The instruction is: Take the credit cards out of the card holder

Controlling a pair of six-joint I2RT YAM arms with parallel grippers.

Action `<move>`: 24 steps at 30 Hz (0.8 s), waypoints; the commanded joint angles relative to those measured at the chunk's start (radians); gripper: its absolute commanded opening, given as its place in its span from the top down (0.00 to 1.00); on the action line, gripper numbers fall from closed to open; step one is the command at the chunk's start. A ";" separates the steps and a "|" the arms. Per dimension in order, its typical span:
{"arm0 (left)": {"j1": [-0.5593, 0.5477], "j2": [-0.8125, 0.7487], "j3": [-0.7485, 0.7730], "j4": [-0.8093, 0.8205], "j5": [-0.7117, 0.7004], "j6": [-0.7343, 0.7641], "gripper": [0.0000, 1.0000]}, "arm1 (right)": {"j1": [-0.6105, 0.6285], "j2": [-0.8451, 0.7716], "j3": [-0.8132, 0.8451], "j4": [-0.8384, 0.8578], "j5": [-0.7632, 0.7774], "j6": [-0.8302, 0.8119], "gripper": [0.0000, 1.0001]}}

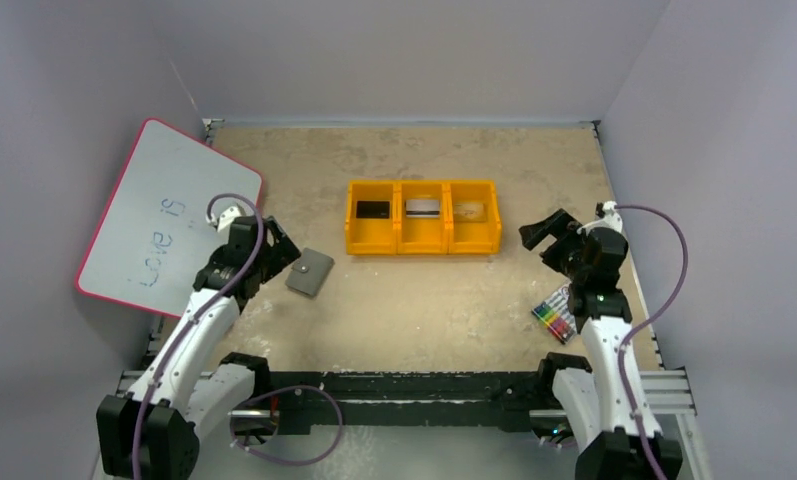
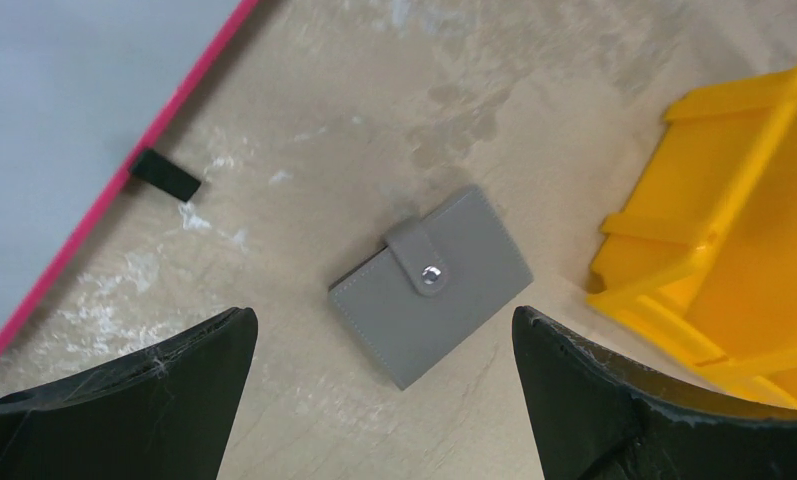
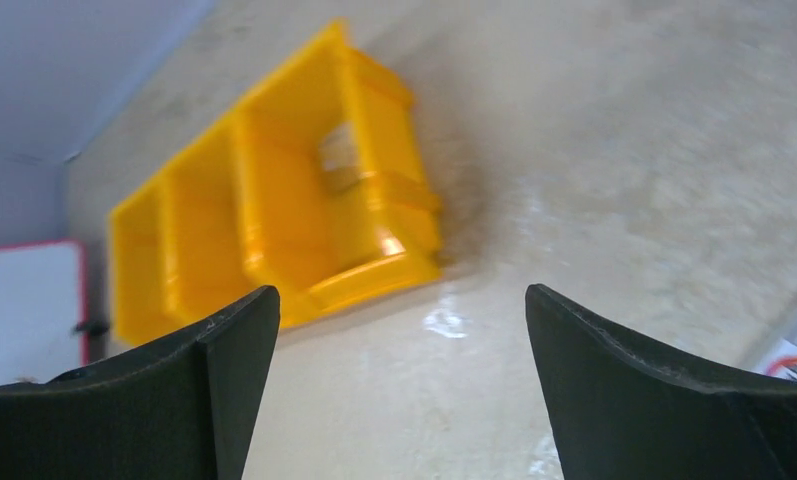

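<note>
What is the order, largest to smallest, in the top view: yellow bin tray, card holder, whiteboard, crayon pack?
1. whiteboard
2. yellow bin tray
3. card holder and crayon pack: look alike, unranked.

A yellow plastic three-compartment bin tray is sitting mid-table on the worn, stained beige tabletop. A white dry-erase board with a pink rim, bearing the handwritten words "Love is", is resting at the left side, turned at an angle. A white pack of coloured crayons is lying near the right edge, well apart from the tray
</note>
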 commanded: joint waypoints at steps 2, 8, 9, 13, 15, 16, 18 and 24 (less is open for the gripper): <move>0.004 0.099 -0.071 0.046 0.050 -0.113 0.00 | 0.000 -0.125 -0.056 0.114 -0.366 -0.025 0.08; -0.009 0.273 -0.073 0.145 0.111 -0.095 0.06 | 0.001 -0.053 -0.046 0.044 -0.446 -0.099 0.08; -0.016 0.297 -0.071 0.156 0.112 -0.092 0.08 | 0.001 -0.045 -0.037 0.030 -0.450 -0.115 0.08; -0.104 0.373 -0.055 0.183 0.104 -0.054 0.13 | 0.001 -0.042 -0.016 0.014 -0.449 -0.137 0.08; -0.175 0.394 -0.039 0.177 0.077 -0.042 0.15 | 0.000 -0.045 -0.012 0.018 -0.450 -0.137 0.09; -0.200 0.400 -0.037 0.175 0.065 -0.037 0.17 | 0.001 -0.046 -0.010 0.019 -0.451 -0.138 0.09; -0.216 0.408 -0.047 0.176 0.057 -0.027 0.23 | 0.001 -0.040 -0.013 0.024 -0.452 -0.137 0.09; -0.221 0.394 -0.079 0.193 0.071 0.025 0.48 | 0.001 -0.012 -0.034 0.028 -0.448 -0.136 0.11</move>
